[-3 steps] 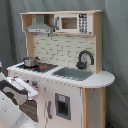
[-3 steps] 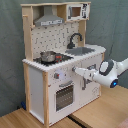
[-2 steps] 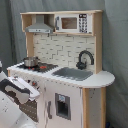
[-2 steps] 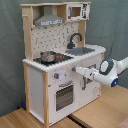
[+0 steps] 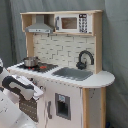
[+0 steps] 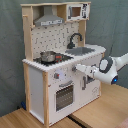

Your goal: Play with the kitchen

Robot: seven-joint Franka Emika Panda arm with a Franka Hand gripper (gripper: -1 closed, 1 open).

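Observation:
The kitchen (image 5: 95,80) (image 6: 35,85) is white and light wood and shows in both exterior views. A black stovetop (image 5: 45,66) carries a small metal pot (image 5: 31,61) (image 6: 48,56). Beside it lie the sink (image 5: 72,73) (image 6: 80,51) and a black faucet (image 5: 85,57) (image 6: 75,39). Above hang a grey hood (image 5: 40,27) (image 6: 49,20) and a microwave (image 5: 72,22) (image 6: 76,11). My gripper (image 5: 39,93) (image 6: 77,67) points at the front panel just under the counter edge, above the oven door (image 6: 64,95) and right of the knobs (image 6: 56,76).
A grey curtain (image 6: 10,50) hangs behind the kitchen. The kitchen stands on a light wooden surface (image 6: 100,112). A lower cabinet door (image 5: 62,106) with a dark handle plate sits under the sink. My white arm (image 6: 112,67) comes in from the second exterior view's right.
My gripper has crept slightly closer to the kitchen's front panel. The pot and the doors have not moved.

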